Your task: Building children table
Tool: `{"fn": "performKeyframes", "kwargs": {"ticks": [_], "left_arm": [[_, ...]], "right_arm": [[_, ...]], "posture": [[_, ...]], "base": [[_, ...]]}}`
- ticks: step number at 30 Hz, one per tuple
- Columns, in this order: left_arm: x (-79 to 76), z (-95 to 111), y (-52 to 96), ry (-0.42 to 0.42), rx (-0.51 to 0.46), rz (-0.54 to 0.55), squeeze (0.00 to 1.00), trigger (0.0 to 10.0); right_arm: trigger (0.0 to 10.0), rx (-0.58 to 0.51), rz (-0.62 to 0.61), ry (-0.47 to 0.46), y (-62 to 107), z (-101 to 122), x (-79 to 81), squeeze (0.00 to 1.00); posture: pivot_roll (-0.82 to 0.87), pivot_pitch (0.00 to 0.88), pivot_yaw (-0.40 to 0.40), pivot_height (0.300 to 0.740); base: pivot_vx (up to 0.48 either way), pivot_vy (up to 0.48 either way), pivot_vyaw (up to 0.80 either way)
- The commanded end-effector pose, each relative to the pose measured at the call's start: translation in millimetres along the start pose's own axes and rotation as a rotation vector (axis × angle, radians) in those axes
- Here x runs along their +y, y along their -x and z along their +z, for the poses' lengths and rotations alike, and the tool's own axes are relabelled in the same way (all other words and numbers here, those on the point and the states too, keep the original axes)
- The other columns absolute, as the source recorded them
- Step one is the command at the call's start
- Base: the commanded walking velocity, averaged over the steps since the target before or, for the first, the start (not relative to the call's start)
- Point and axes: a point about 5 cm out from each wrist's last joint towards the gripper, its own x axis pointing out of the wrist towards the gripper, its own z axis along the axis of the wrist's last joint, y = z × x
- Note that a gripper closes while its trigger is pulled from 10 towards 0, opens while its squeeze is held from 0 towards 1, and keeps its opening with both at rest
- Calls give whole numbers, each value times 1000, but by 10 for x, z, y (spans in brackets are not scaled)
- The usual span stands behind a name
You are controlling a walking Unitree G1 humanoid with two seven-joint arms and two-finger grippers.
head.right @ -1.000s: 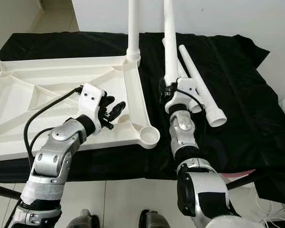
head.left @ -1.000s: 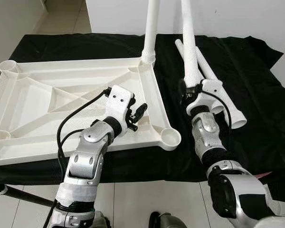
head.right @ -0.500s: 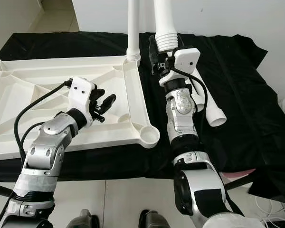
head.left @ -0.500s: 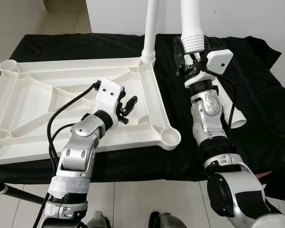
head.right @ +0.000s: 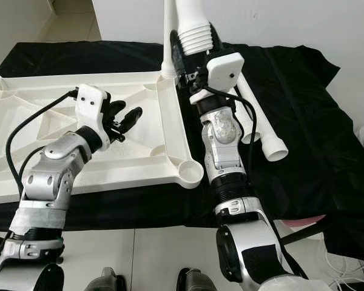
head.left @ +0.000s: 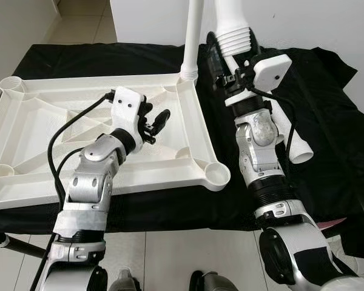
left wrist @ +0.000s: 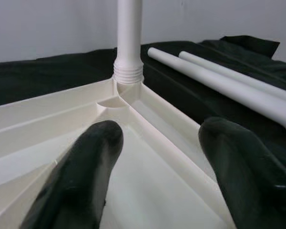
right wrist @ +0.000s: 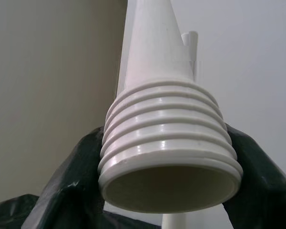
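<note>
Right gripper (head.left: 229, 65): I have it clamped on the threaded end of a table leg (right wrist: 168, 143), lifted upright so the threads face down toward a socket.
Left gripper (head.right: 122, 119): fingers spread, empty, hovering over the upturned tabletop (head.left: 42, 121), probably on its way to the leg in my right gripper.
Fitted leg (left wrist: 129, 38): stands in the far corner.
Free socket (head.left: 217, 176): near corner, my likely target.
Spare legs (head.right: 261, 130): lying on the black cloth (head.left: 327, 121).

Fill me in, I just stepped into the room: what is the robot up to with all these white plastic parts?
It is assembling a children's table. The upturned tabletop lies on a black cloth, with one leg standing in its far corner socket. The right gripper holds a second leg upright by its threaded end. The left gripper hovers open over the tabletop. Two spare legs lie on the cloth.
</note>
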Motion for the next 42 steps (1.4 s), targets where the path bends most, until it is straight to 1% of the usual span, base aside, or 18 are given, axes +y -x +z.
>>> {"fn": "performKeyframes", "kwargs": {"ticks": [1,4,8,9,10,11,13,15,18,19,20,21,23,27,28,29,36,42], "left_arm": [[78,66,-5,-29,-22,-44,1000,10000],[141,129,-28,-61,-33,-42,1000,10000],[171,247,-60,-32,-63,-76,1000,10000],[173,310,-69,1,-88,-100,1000,10000],[173,310,-69,1,-88,-100,1000,10000],[176,395,-84,66,-123,-130,1000,10000],[180,422,-92,95,-134,-138,1000,10000],[143,551,-119,160,-177,-219,1000,10000],[138,621,-137,184,-205,-247,1000,10000],[148,692,-162,240,-227,-274,741,10000],[148,692,-162,240,-227,-274,741,10000],[158,766,-185,290,-252,-302,0,10000],[154,878,-225,373,-285,-371,0,10000],[145,914,-242,405,-292,-400,0,10000],[124,985,-286,488,-297,-463,0,10000],[114,1002,-299,509,-292,-483,0,10000],[15,1071,-351,592,-278,-601,0,10000],[-46,1108,-386,614,-271,-661,0,10000]], "right_arm": [[10000,1,29,-13,19,4,51,0],[10000,19,44,-21,52,-18,85,0],[10000,48,60,-27,112,-67,130,0],[10000,59,66,-28,134,-88,143,0],[10000,59,66,-28,134,-88,143,0],[10000,73,75,-28,160,-112,157,0],[10000,77,78,-27,167,-118,160,0],[10000,87,88,-36,180,-136,178,0],[10000,92,93,-41,184,-143,186,0],[10000,97,101,-41,190,-152,199,0],[10000,97,101,-41,190,-152,199,0],[10000,103,108,-43,197,-162,212,0],[10000,116,123,-49,217,-179,243,0],[10000,120,130,-51,226,-186,256,0],[10000,130,152,-51,246,-202,290,0],[10000,133,159,-51,252,-206,299,0],[10000,146,201,-44,267,-232,348,0],[10000,156,228,-43,279,-253,389,0]], "posture": [[85,66,-39,740],[87,62,-43,740],[88,57,-48,740],[88,57,-52,740],[88,57,-52,740],[86,58,-54,740],[86,58,-54,740],[87,58,-59,740],[86,58,-61,740],[85,57,-62,740],[85,57,-62,740],[84,53,-64,740],[81,45,-61,740],[80,43,-60,740],[77,37,-56,740],[77,37,-56,740],[72,29,-44,740],[70,29,-40,740]], "base": [[0,0,0],[0,0,0],[0,0,0],[0,0,0],[0,0,0],[0,0,0],[0,0,0],[0,0,0],[0,0,0],[0,0,0],[0,0,0],[0,0,0],[0,0,0],[0,0,0],[0,0,0],[0,0,0],[0,0,0],[0,0,0]]}}
